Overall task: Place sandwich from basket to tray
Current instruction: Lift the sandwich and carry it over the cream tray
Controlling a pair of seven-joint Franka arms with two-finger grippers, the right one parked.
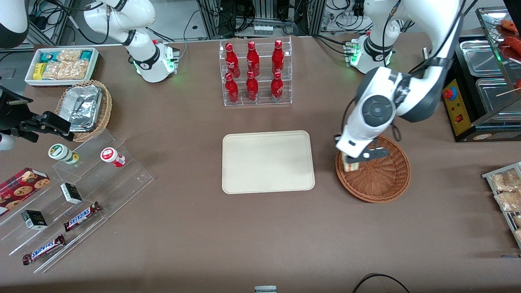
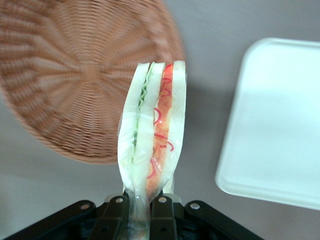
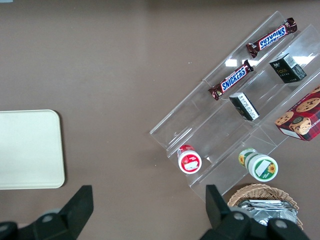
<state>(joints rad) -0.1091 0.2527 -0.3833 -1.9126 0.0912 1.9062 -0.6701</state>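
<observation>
Sandwich (image 2: pixel 152 127) is hanging in the hand (image 2: pixel 141 210), with the two black fingers (image 2: pixel 161 215) pressing together on its narrow end, so the hand is clamped on the sandwich. The wedge is standing out from the fingers with its cut edge facing the wrist camera, and the pale bread layers are showing green filling on one side and red and yellow on the other, under a clear wrap. In the front view the sandwich (image 1: pixel 351 165) is sitting just under the hand (image 1: pixel 358 159), over the edge of the basket (image 1: pixel 380 179) that is nearest to the tray (image 1: pixel 268 161). It is lifted off the weave.

The basket (image 2: pixel 75 80) is a round, reddish-brown wicker one, and it is lying on the brown table (image 1: pixel 203 228) just beside the tray, toward the working arm's end. The tray (image 2: pixel 280 125) is flat and cream-beige, and its surface is carrying nothing. An acrylic rack of red bottles (image 1: pixel 254 71) is standing farther from the front camera than the tray. Toward the parked arm's end, a clear stepped stand (image 1: pixel 77 195) is holding snack bars, small boxes and two cups.
</observation>
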